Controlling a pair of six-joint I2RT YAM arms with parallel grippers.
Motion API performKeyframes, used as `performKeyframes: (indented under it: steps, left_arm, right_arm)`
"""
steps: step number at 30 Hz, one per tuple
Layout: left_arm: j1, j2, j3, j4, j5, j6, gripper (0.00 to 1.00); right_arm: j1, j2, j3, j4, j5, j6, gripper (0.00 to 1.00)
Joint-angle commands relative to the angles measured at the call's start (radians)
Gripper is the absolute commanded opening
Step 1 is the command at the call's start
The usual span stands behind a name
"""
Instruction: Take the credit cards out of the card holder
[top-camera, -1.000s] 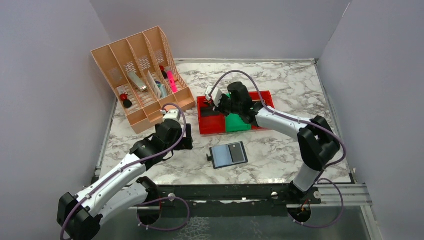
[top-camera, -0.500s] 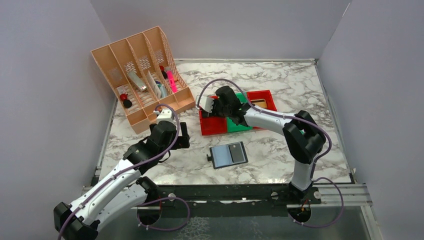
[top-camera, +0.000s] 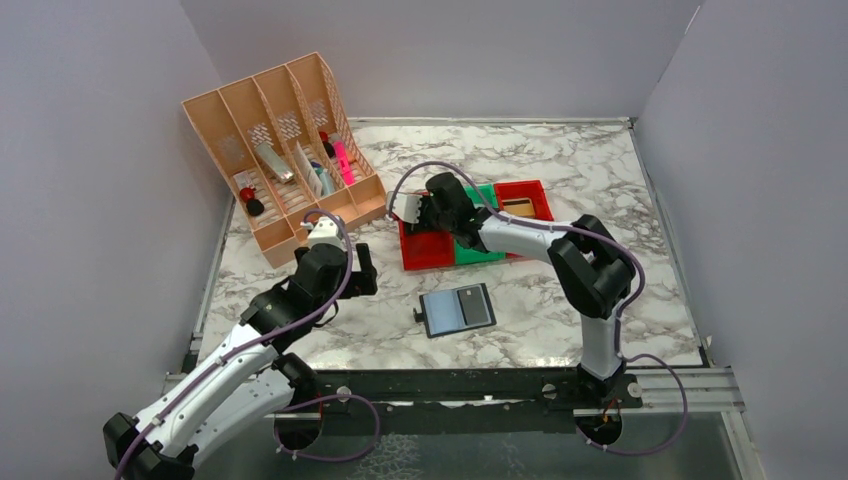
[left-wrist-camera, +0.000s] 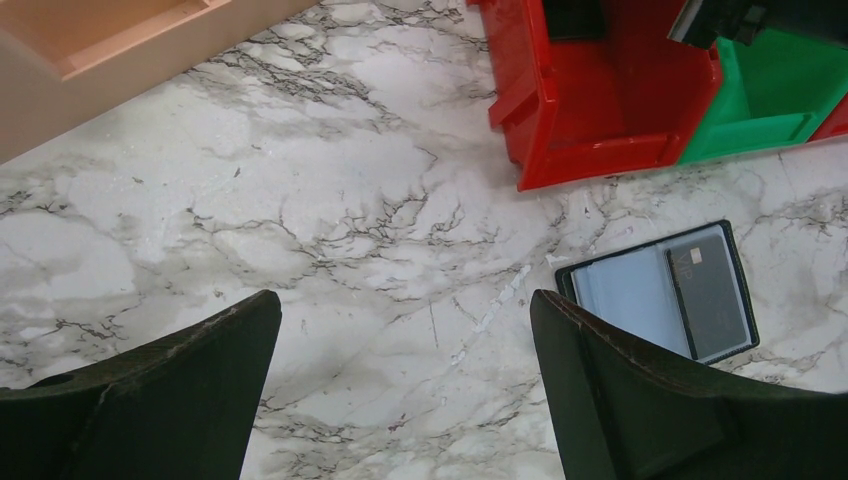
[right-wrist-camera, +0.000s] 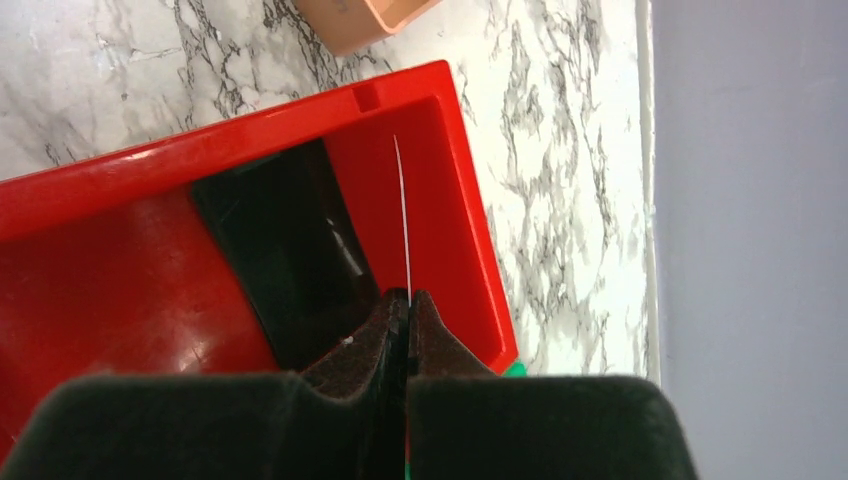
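Note:
The card holder (top-camera: 457, 310) lies open on the marble table, with a grey-blue left panel and a dark credit card (top-camera: 473, 307) on its right panel. It also shows in the left wrist view (left-wrist-camera: 620, 300), with the card (left-wrist-camera: 710, 291). My right gripper (top-camera: 424, 211) is over the left red bin (top-camera: 423, 256), shut on a thin credit card seen edge-on (right-wrist-camera: 402, 215). Another dark card (right-wrist-camera: 285, 250) lies in that bin. My left gripper (top-camera: 364, 271) is open and empty above bare table, left of the holder.
A green bin (top-camera: 476, 250) and a second red bin (top-camera: 524, 199) stand beside the left red bin. A peach desk organizer (top-camera: 285, 150) with pens and small items stands at the back left. Grey walls enclose the table.
My right gripper has come down over the left red bin, with the card in it. My left arm has shifted slightly left.

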Motion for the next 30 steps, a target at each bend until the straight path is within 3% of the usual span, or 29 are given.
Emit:
performKeyframes:
  steps: [1, 19, 23, 30]
  left_arm:
    - [0.004, -0.029, 0.023, -0.008, -0.034, -0.004, 0.99]
    - [0.004, -0.045, 0.02, -0.009, -0.034, -0.005, 0.99]
    - [0.004, -0.049, 0.02, -0.008, -0.036, -0.005, 0.99]
    - [0.003, -0.047, 0.02, -0.009, -0.035, -0.003, 0.99]
  right_arm:
    - [0.002, 0.06, 0.044, 0.042, 0.026, -0.052, 0.04]
    - [0.034, 0.131, 0.026, 0.051, 0.041, -0.102, 0.15]
    - [0.037, 0.114, 0.006, 0.055, 0.028, -0.085, 0.27]
    - [0.037, 0.059, -0.003, 0.054, -0.005, -0.022, 0.39]
